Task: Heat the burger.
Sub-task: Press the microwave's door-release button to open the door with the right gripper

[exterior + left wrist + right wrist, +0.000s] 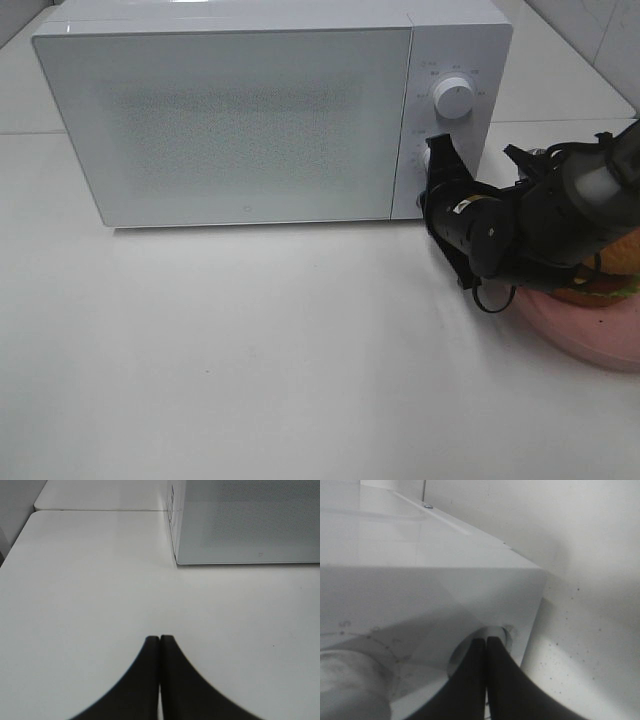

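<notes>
Right arm (540, 215) looms nearest, half hiding the burger (612, 286) on its pink plate (575, 328), which sits on the bench (250, 350) just right of the microwave (250, 120). Right gripper (438, 148), fingers pressed together and empty, has its tips at the lower dial (500, 631); the microwave door is closed. Left gripper (159, 640) hovers over the bench, closed on nothing.

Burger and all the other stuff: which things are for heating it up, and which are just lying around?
For the job: burger; pink plate under it; white microwave; right gripper, shut, at the microwave's controls.
Just there: table; left gripper, shut, holding nothing.
</notes>
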